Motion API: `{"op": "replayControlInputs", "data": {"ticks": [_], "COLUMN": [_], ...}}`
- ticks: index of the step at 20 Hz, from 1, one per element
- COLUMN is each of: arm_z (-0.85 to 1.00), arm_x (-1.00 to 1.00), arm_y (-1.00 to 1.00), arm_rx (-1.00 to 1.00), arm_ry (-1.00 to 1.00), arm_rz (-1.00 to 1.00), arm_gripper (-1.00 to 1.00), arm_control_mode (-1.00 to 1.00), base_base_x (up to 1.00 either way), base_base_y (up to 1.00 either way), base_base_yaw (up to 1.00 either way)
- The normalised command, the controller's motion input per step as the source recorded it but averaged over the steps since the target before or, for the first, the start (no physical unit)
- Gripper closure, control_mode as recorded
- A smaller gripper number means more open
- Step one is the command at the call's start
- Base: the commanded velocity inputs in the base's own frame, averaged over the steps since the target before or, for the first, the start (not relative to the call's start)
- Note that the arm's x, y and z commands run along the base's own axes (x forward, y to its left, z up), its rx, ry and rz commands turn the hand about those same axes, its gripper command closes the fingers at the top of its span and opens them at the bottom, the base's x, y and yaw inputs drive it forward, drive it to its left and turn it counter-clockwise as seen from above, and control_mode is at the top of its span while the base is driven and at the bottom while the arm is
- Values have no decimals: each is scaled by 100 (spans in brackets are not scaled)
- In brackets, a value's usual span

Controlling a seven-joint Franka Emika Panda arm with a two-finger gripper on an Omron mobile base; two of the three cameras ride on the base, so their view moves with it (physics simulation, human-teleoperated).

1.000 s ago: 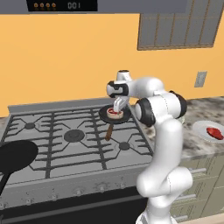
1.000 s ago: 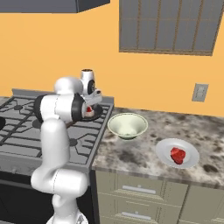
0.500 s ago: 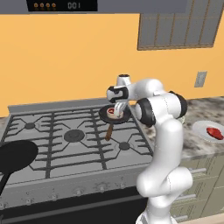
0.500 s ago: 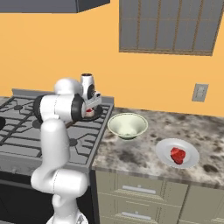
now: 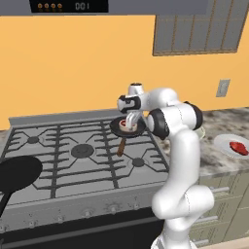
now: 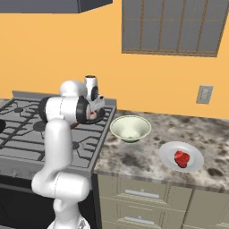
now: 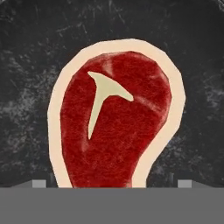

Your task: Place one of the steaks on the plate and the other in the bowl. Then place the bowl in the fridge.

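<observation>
— Gripper [image 5: 129, 121] poised low over a small black pan [image 5: 116, 127] at the right rear burner of the stove [image 5: 58, 155], fingers spread wide, clamped on nothing. Seen from the left base camera only as a pale hand above a scrap of red.

— From the hand camera, far plainer: one steak [image 7: 116, 120] lying flat on the dark pan floor [image 7: 30, 65], red with a cream fat rim and a pale T-shaped streak, filling the middle. Two finger tips [image 7: 38, 183] just peeping up at the bottom, one on each side of the meat, well apart. Cannot tell whether touching the meat.

— Left to right in the left base view: large black pan [image 5: 17, 175] at the stove's front left corner, open grates across the middle, small pan with brown handle [image 5: 121, 146] pointing toward the front, then the arm's bulk, then a plate [image 5: 224, 142] at the far right edge.

— Right base view adds what the arm hides there: bowl [image 6: 130, 128] on the marble counter [image 6: 134, 161], just beside the stove's right edge, holding nothing. Plate [image 6: 167, 154] farther right, nearer the counter's front, with the second steak [image 6: 181, 159] on it.

— Room to move?

— Bare counter between bowl and plate, more behind both toward the orange wall [image 6: 58, 53]. Wall cabinet [image 6: 172, 27] high above. Fridge out of frame.
</observation>
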Motion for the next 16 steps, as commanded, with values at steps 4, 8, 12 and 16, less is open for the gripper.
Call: {"op": "replayControlInputs", "data": {"ticks": [4,8,12,16], "arm_z": [-32,-12,0,-1], "arm_x": [2,12,4,0], "arm_y": [0,4,18,22], "arm_rx": [0,0,0,0], "arm_ry": [12,7,2,4], "arm_rz": [0,0,2,2], "arm_gripper": [-100,-100,-100,-100], "arm_control_mode": [-100,-100,-100,-100], "base_base_x": [0,0,0,0], "base_base_y": [0,0,0,0], "base_base_yaw": [0,0,0,0]}}
